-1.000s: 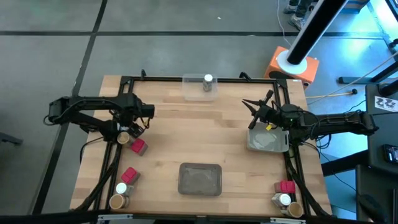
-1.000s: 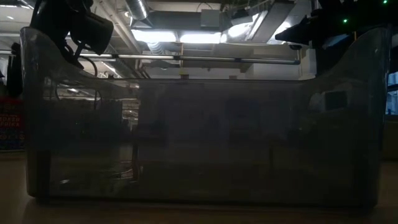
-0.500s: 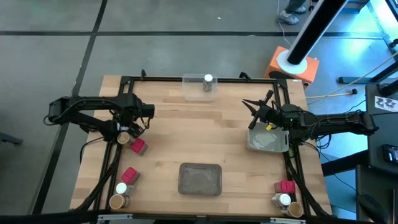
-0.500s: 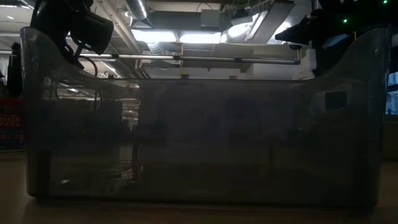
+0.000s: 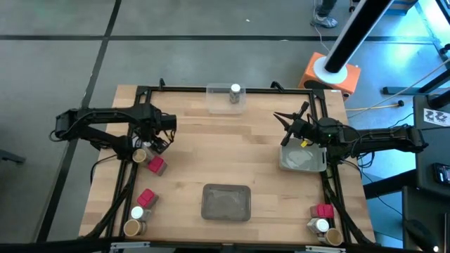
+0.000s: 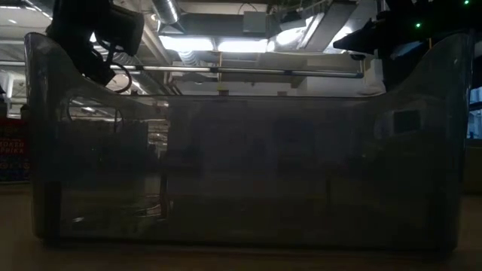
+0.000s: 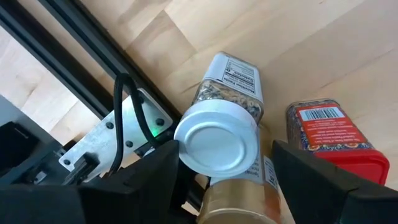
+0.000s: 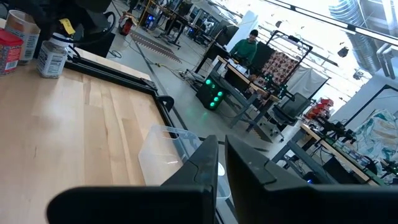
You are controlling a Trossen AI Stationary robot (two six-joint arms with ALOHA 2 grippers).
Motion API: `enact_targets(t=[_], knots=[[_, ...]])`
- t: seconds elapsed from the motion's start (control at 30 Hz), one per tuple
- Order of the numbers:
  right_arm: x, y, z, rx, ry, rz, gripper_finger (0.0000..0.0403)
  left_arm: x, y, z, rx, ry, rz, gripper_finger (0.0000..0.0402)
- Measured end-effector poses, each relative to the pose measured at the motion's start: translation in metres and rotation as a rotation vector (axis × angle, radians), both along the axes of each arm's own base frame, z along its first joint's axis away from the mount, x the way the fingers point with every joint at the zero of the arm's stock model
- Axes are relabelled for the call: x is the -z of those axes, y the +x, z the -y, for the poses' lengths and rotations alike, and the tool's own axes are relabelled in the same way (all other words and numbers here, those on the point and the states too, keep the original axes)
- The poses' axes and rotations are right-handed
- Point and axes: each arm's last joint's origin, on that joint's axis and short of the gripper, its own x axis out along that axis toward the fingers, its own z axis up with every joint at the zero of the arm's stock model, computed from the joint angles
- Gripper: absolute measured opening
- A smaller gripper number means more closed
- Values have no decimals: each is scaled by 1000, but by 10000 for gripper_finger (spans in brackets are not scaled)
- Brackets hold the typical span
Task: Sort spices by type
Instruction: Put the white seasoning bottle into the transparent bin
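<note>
My left gripper points down at the table's left side, part open around a white-capped jar that the hand hides in the high view. A tan-topped jar and a red pack stand close beside it. Further spices stand in groups at the near left and near right. Another white-capped jar stands in the clear tray at the far edge. My right gripper is shut and holds nothing, level above the right grey tray. My left gripper comes from above, its fingers on opposite sides of the jar's white cap. One finger meets the cap's rim; the other finger's contact is not plain. The jar is about upright below the fingers. Whether its bottom is clear of the table, I cannot tell.
A second grey tray lies at the near middle; its wall fills the low view. Black frame rails run along the table's sides. Bare wood lies between the trays. A person shows in the room beyond.
My left gripper has tipped a little and its wrist has shifted slightly toward the table's right. Its finger gap looks the same. The tan-topped jar and red pack beside it have stayed put.
</note>
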Motion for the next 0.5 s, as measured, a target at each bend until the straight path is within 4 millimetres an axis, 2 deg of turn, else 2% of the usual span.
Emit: enact_targets(t=[0.2, 0.5], knots=[[0, 0, 0, 0, 0, 0, 33, -4, -6, 1, 28, -5, -12, 249], [0, 0, 0, -1, 0, 0, 33, -13, -15, 3, 32, 21, 75, 249]])
